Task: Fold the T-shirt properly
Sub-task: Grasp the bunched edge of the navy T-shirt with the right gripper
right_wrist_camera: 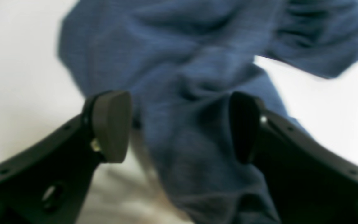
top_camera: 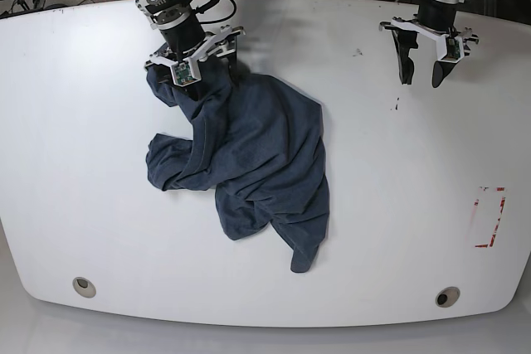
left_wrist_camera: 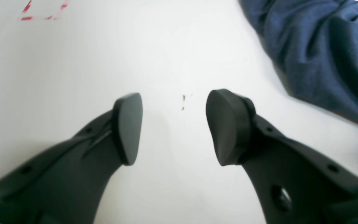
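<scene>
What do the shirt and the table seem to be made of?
The shirt looks like soft knit cotton, matte heathered blue: it bunches in limp folds. The table looks like a hard, smooth white board, perhaps laminate, with a faint sheen; the exact material is unclear.

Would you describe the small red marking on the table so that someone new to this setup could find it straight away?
Start from the white table, with the crumpled T-shirt left of centre in the base view. Go to the opposite side, near the right edge, below the left gripper. There sits the red dashed rectangle, the only coloured outline on the bare surface; the round holes near the front edge are grey.
</scene>
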Robot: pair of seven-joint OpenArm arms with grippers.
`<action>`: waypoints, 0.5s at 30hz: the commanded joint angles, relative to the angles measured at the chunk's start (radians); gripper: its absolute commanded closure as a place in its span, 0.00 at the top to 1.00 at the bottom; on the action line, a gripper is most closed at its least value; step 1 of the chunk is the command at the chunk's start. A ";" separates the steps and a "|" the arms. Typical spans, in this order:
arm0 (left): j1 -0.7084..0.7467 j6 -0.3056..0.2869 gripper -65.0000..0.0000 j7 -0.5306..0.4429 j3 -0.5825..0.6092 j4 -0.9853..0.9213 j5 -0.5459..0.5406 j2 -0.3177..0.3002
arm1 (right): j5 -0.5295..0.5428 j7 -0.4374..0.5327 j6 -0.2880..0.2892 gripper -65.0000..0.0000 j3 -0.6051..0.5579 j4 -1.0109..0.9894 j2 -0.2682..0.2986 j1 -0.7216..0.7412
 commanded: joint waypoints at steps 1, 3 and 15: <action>-0.006 0.000 0.52 -0.023 -0.011 0.024 -0.003 -0.004 | 0.011 0.024 0.007 0.61 -0.015 0.025 0.005 -0.004; -0.008 0.001 0.52 -0.024 -0.013 0.024 -0.002 -0.005 | 0.011 0.024 0.007 0.54 -0.021 0.028 0.006 -0.005; -0.050 0.002 0.54 -0.017 -0.008 0.006 0.000 -0.008 | 0.011 0.001 0.010 0.14 -0.052 0.032 0.013 -0.025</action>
